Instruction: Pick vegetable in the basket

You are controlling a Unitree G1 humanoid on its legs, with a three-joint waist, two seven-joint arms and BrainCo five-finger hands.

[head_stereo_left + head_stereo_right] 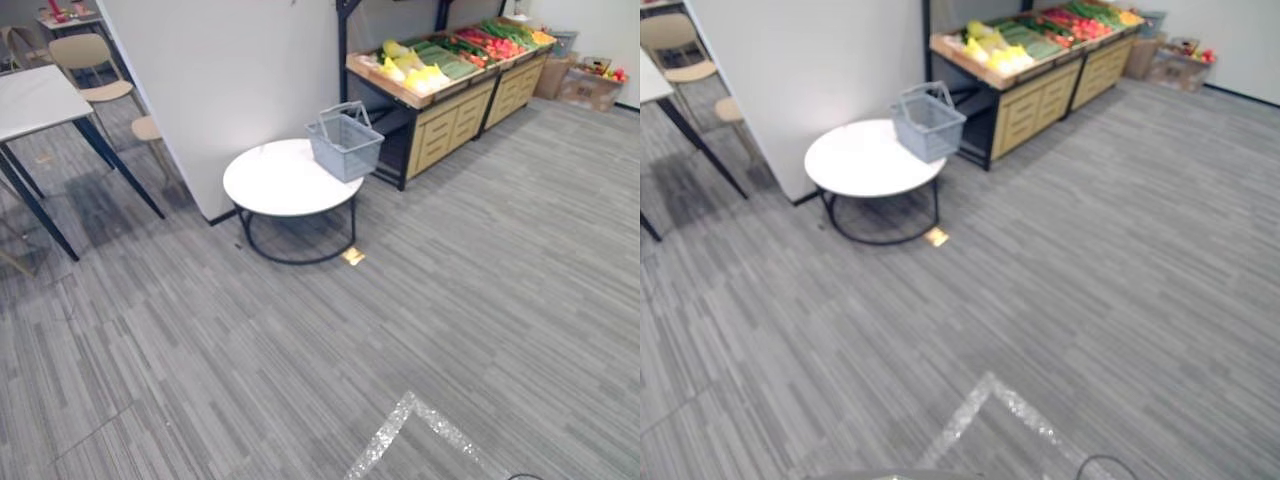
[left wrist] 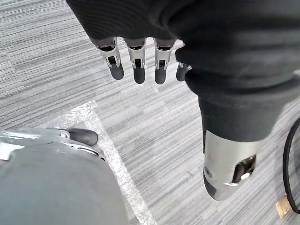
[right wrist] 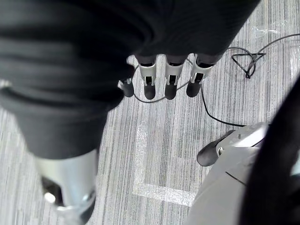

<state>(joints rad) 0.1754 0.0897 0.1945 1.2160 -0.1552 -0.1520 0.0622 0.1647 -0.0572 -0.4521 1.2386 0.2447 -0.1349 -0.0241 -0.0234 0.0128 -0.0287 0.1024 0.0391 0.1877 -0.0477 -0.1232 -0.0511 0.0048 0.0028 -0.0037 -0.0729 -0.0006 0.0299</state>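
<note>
**Approach phase: both hands empty, basket and produce well ahead**

Basket (image 1: 345,143): grey plastic, handles up. It sits on the right edge of the round white tabletop (image 1: 275,180), upper centre of the frame, and looks empty from here, though I can't see its bottom for certain.

The vegetables (image 1: 425,76) are yellow, green and red lots, lying on the wooden produce stand (image 1: 450,95) at upper right, just behind the basket. I can't tell the individual kinds at this range.

The left robot hand (image 2: 135,61) hangs over bare carpet (image 1: 480,300), fingers straight and slightly apart, holding nothing. The right robot hand (image 3: 169,77) is in the same posture and also holds nothing.

Judgement — the step in hand is walking in; nothing is within reach.

Notes for doing it well:
- Head for the open carpet right of the tabletop. From there the stand's front edge and the basket should both be within one arm's sweep.
- Stop square to the stand, not the table, since the pick comes first.
- Keep clear of the table's thin black legs and the white partition (image 1: 220,80) on the left.
- Choose a near-edge piece. The yellow ones at the stand's front corner look easiest.
- Keep the fingers spread until they are over the piece, then carry it low into the basket to avoid tipping it off the edge.
</note>
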